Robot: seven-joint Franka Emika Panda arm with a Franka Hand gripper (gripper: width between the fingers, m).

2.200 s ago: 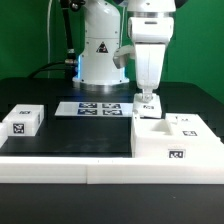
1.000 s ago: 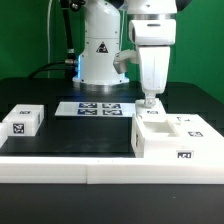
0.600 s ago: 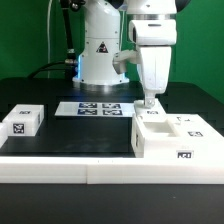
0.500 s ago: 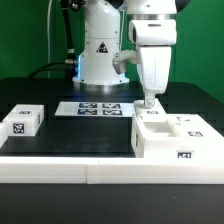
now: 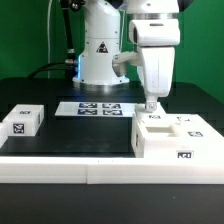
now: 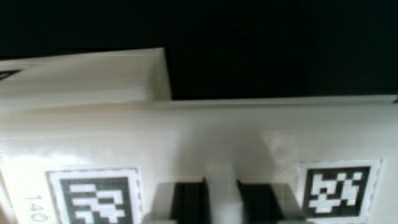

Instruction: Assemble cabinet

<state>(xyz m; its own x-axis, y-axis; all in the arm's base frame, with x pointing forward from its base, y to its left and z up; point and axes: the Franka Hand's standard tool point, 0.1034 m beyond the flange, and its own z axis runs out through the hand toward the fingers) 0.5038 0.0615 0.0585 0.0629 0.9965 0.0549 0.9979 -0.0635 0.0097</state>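
Observation:
The cabinet [image 5: 176,140], a large white box with square marker tags, lies on the black table at the exterior view's right. My gripper [image 5: 152,106] reaches straight down onto its far left corner. In the wrist view the cabinet [image 6: 214,130] fills most of the picture, with tags on either side. The two dark fingers of my gripper [image 6: 217,205] stand close together, with a thin white wall of a separate tagged piece between them. The jaws look shut on that wall.
A small white tagged block [image 5: 22,121] sits at the exterior view's left. The marker board [image 5: 90,108] lies flat behind the middle of the table. A white ledge [image 5: 60,166] runs along the front edge. The robot's base [image 5: 100,50] stands at the back.
My gripper has shifted slightly toward the exterior view's right, and the cabinet has slid a little the same way with it. The small block and the marker board have not moved.

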